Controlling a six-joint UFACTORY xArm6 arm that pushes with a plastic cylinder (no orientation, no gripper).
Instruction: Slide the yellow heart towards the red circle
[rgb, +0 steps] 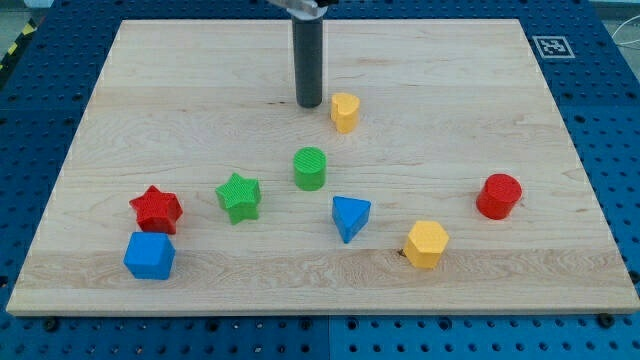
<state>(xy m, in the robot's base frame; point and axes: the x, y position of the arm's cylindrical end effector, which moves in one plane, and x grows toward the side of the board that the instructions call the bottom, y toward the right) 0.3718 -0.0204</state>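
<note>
The desk (180, 80) is a pale wooden board, and the blocks sit mostly across its lower half. The tool here is a plain dark rod with nothing to open or shut and nothing held; my tip (309, 105) rests on the wood in the upper middle of the desk, just beside the yellow heart (345, 112), on the side toward the desk's left edge. Whether it touches the heart I cannot tell; a thin gap seems to show.

The yellow heart lies nearer the top edge than the bottom, about midway between the left and right edges. The red circle (499, 195) stands well apart from it, close to the right edge and lower down.

I judge the heart to be a small, light, stiff plastic piece that should slide easily on smooth wood and may spin if pushed off-centre. It cannot be gripped, only shoved: contact is best on its upper-left flank, opposite the red circle, in line with its middle.

The green cylinder (311, 168), blue triangle (350, 216) and yellow hexagon (427, 244) lie below that path.
</note>
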